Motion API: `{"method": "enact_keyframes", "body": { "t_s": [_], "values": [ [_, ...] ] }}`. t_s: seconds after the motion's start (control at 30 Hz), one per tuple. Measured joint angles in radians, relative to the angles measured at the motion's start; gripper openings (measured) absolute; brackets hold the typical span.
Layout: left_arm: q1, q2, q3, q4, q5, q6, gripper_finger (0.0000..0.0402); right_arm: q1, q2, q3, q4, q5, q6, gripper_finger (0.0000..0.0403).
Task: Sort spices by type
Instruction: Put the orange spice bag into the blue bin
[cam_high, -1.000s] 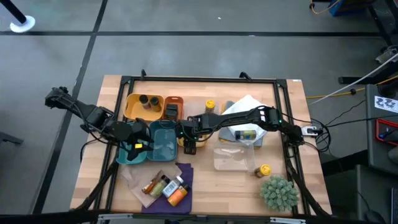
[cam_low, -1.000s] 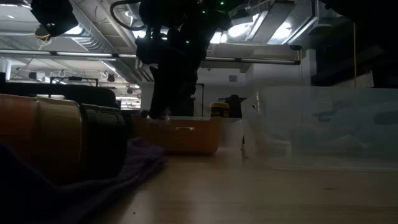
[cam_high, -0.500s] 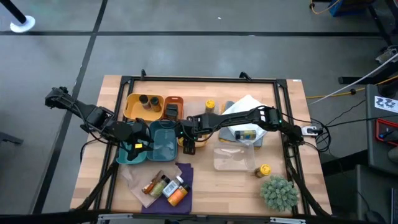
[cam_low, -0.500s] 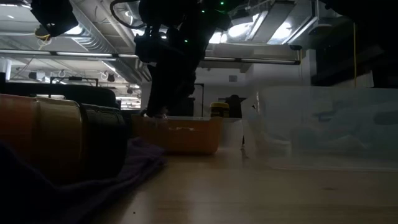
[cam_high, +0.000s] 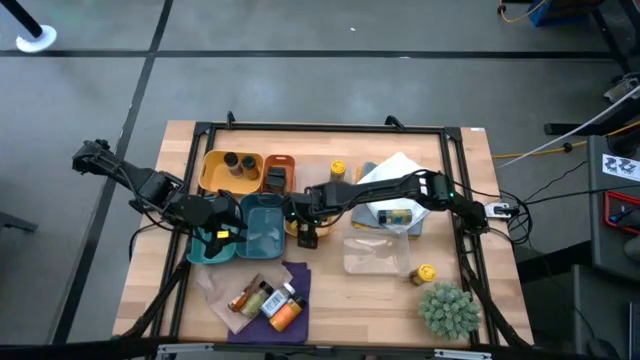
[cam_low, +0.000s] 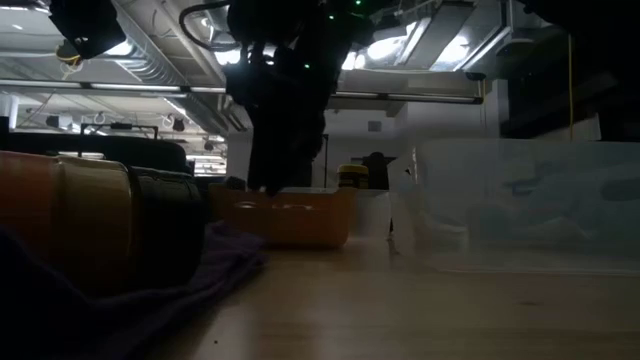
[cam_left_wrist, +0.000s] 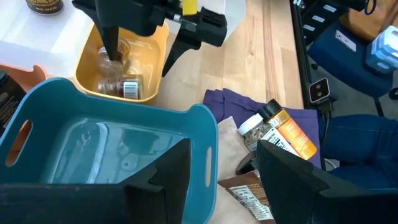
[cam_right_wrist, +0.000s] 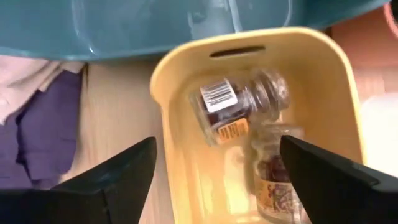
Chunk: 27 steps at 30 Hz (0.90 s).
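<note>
A small yellow tray stands right of the teal tray. Two clear spice jars lie on their sides in it. My right gripper hangs open just above them, pointing down, touching neither. My left gripper stands open at the teal tray's near-left corner, with nothing clamped between its fingers. More spices lie on a purple cloth near the front edge. The larger yellow tray at the back holds two dark-capped jars.
An orange tray stands beside the larger yellow one. A yellow-capped jar, a bottle on white paper, a clear container, another yellow-capped jar and a spiky green plant fill the right half.
My right gripper has shifted slightly toward the table's right edge above the small yellow tray. My left arm has kept still.
</note>
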Motion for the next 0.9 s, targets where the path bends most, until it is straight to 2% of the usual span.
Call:
{"method": "enact_keyframes", "body": {
  "t_s": [0.27, 0.9],
  "values": [
    [0.000, 0.000, 0.000, 0.000, 0.000, 0.000, 0.0169, 0.001, -0.031, 0.001, -0.041, -0.008, -0.003, 0.0342],
    [0.000, 0.000, 0.000, 0.009, 0.001, 0.026, 0.0169, 0.051, -0.284, 0.001, -0.180, 0.002, -0.004, 0.0342]
  ]
}}
